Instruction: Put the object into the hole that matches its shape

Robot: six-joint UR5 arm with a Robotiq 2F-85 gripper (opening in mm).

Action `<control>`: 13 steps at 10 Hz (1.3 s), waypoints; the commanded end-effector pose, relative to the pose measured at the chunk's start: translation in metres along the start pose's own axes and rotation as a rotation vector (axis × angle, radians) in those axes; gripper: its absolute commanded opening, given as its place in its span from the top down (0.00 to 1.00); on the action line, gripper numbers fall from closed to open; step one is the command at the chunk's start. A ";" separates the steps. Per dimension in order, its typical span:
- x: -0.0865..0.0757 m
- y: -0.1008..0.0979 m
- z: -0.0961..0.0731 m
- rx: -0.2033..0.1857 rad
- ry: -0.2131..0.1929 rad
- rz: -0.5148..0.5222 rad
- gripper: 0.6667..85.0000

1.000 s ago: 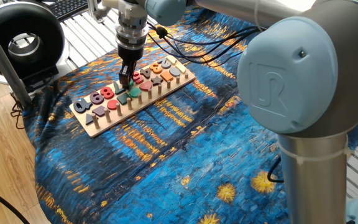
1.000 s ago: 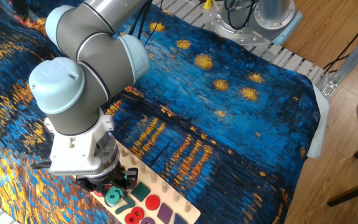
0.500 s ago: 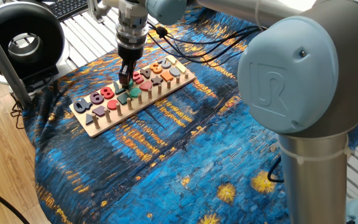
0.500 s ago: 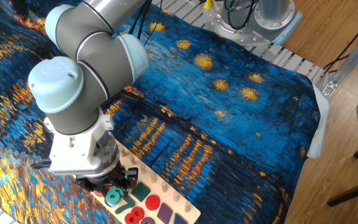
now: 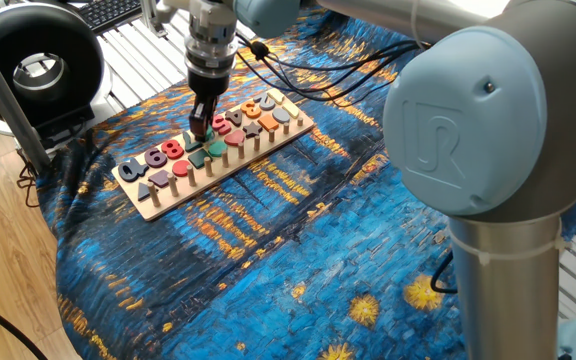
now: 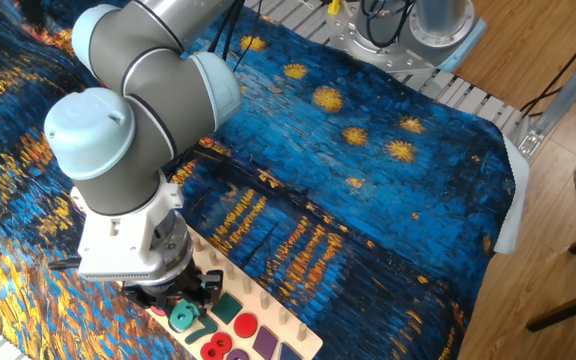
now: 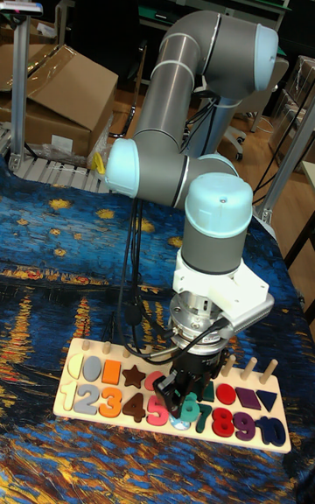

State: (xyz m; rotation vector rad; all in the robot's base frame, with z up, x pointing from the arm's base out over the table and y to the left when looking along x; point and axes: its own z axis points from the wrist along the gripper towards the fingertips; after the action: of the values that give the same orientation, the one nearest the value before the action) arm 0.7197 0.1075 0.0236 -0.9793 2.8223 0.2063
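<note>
The object (image 6: 180, 319), a small flat teal-green digit, sits at the number row of the wooden board (image 5: 151, 207), between the pink digit and the teal "7". My gripper (image 5: 200, 130) points straight down onto it, its dark fingers close on either side of the piece. In the other fixed view the gripper (image 6: 183, 303) hangs just above the digit's ring. The tall fixed view shows the gripper (image 7: 180, 401) over the object (image 7: 185, 415), which the fingers only partly hide. I cannot tell whether the piece lies flush in its hole.
Pegs and coloured shapes fill the board (image 7: 59, 403), with a red "8" (image 7: 223, 423) two places to the right of the object. A black ring-shaped device (image 5: 33, 65) stands at the table's far left corner. Cables (image 5: 298, 75) trail behind the board.
</note>
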 end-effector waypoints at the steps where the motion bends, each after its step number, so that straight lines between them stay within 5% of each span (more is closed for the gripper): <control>1: -0.005 -0.003 -0.001 0.000 -0.019 0.013 0.53; 13: -0.002 -0.006 0.001 0.006 -0.008 0.037 0.33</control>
State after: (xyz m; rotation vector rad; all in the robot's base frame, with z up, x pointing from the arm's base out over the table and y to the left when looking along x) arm 0.7255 0.1041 0.0211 -0.9508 2.8231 0.1957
